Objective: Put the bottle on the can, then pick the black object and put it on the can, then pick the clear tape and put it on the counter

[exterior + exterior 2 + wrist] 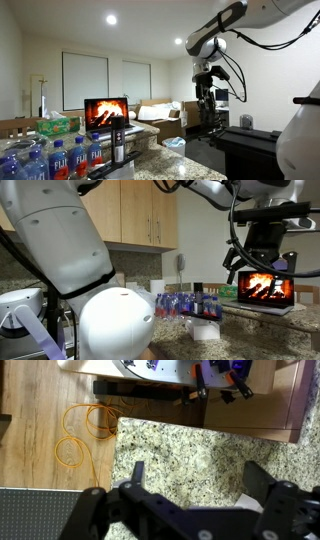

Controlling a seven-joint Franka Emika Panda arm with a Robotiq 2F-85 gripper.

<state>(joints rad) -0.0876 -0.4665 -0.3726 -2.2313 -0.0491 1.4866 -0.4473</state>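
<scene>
The end effector [195, 478] is open: in the wrist view its two dark fingers [136, 474] stand wide apart, with nothing between them. We see only the speckled granite top of the table [190, 445] in the gap. In both exterior views the end effector [207, 92] [262, 260] hangs from the arm in the air, clear of the table and touching nothing.

In the wrist view, one straight edge of the table runs beside the fingers. Beyond that edge lies a wood floor [40, 420] carrying a loose orange cable [85, 432] and a dark mat [35, 515].

The bottle [118, 140], slim and dark, stands upright on the table [180, 168] in an exterior view. It is just in front of the open laptop [106, 112], whose screen shows a fire picture. It is well apart from the end effector.

A cluster of clear water bottles [60, 160] with blue labels stands just beside the bottle, at the near edge of the table. A green tissue box [58, 126] sits behind them, beside the laptop.

From the opposite side, the laptop [267, 286] stands below the end effector, near the table's far edge. The water bottles [187, 304] are grouped beside it on the table [250, 330].
</scene>
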